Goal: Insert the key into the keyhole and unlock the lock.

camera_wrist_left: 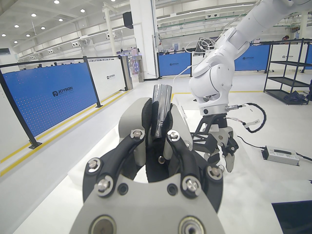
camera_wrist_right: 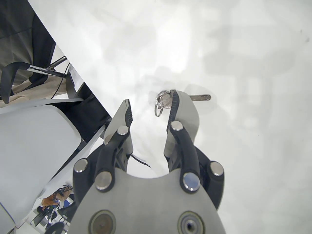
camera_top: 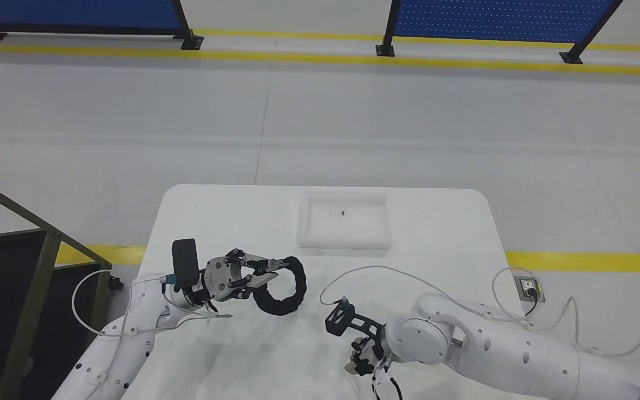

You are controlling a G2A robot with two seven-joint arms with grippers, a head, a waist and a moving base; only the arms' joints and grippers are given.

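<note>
Left jaws clamped on the black cable lock (camera_top: 285,292) by its chrome cylinder (camera_wrist_left: 160,105), above the white bench (camera_top: 440,225). Right jaws open over the small silver ringed key (camera_wrist_right: 164,98) lying flat: probably light, thin, slippery, so pinch its head.

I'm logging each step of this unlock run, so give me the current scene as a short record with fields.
lock: black cable loop with a chrome end, clamped in the left gripper
left gripper: shut on the lock, chrome end sticking out past its pads
key: lying on the table, ring on its head, not gripped
right gripper: open, pointing down at the key, key's head between its fingers
tray: shallow, at the table's far side
stage: key not yet picked up or inserted
</note>
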